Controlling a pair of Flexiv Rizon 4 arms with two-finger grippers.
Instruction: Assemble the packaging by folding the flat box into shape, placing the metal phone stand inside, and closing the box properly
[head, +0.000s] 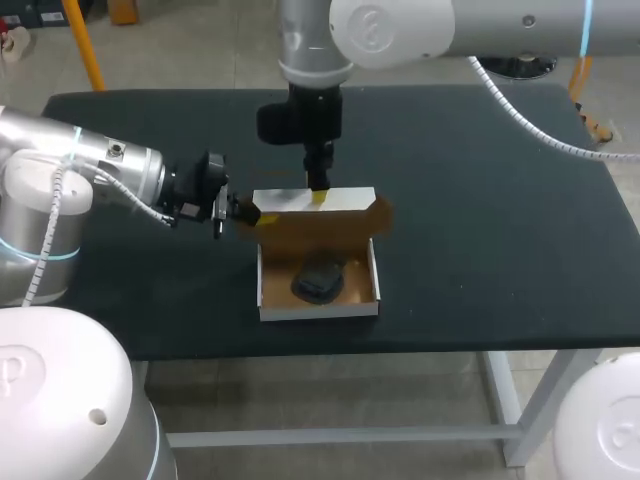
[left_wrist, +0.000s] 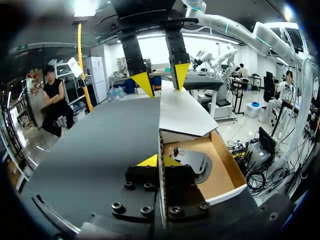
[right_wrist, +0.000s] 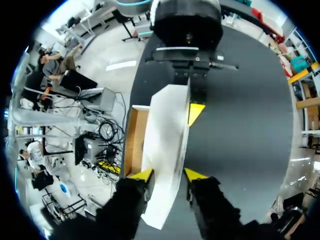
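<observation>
Item 1. Tabletop (head: 480, 230): one rectangular slab, black, matte, of even colour throughout. In the head view its long sides run across the scene. The far corners show square and the near edge is thin and dark. In both wrist views the same surface appears as a broad, dark, flat sheet with a faint grey sheen.

Item 2. Table frame (head: 330, 436): pale metal, seen in the head view below the near edge. A horizontal crossbar joins an upright leg (head: 512, 405) under the right front corner.
</observation>
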